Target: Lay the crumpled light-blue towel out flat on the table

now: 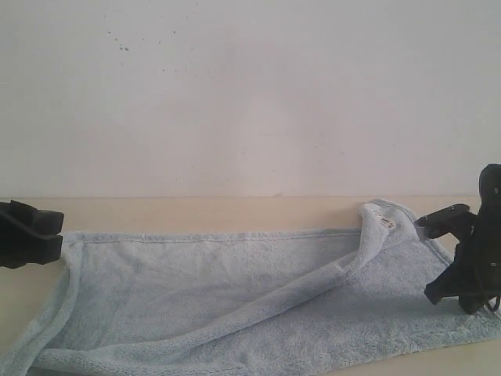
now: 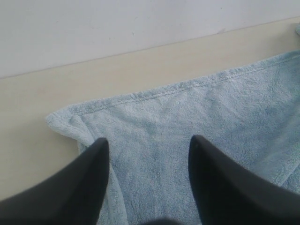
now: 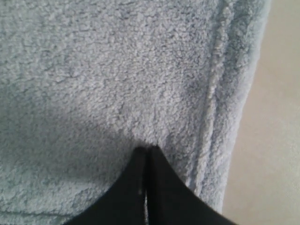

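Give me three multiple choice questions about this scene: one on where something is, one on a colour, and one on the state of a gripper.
1. Where on the towel is the white label?
A. near left corner
B. far right corner, on the turned-over flap
C. dead centre

2. What colour is the table?
A. dark grey
B. green
C. pale beige

3. How is the left gripper?
A. open, by the towel's far left corner
B. shut on the towel
C. out of sight

Answers:
1 B: in the exterior view the label sits on the flap turned over at the far right.
2 C: a bare beige top shows behind the towel.
3 A: the left wrist view shows its fingers wide apart, with the towel's corner just beyond them.
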You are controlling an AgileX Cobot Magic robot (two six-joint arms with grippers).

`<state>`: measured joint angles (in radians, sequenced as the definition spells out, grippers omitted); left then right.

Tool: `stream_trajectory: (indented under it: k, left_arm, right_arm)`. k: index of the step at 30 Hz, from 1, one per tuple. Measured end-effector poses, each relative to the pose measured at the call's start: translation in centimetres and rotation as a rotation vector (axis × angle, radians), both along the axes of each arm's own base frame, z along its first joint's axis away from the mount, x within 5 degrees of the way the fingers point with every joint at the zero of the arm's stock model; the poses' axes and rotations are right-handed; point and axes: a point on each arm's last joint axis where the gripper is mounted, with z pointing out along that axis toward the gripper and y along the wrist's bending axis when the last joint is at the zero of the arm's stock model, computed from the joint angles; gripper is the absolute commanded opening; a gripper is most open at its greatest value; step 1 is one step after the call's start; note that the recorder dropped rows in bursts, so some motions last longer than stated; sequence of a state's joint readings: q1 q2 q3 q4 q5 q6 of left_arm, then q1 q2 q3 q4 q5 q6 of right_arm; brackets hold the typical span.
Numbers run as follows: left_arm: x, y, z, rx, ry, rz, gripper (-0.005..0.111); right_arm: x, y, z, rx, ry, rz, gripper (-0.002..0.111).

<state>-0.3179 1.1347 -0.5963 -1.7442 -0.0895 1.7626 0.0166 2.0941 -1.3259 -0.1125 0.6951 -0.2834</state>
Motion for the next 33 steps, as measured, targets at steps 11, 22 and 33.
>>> stream_trajectory:
  k: [11,22,33]
  left_arm:
    - [0.0,0.0,0.0,0.000,0.000,0.000,0.049]
    - [-0.2,-0.8,0.1,-0.060,0.002,-0.070,0.049]
    - [-1.0,-2.8,0.0,-0.127,0.047,-0.225,0.049]
  right_arm:
    - [-2.9,-2.4,-0.9,-0.082,0.049,-0.129,0.000]
    - [-9.7,-8.8,2.0,-0.073,0.013,-0.439,0.000]
    - [-9.1,-3.6,7.7,0.013,-0.208,-0.252,0.000]
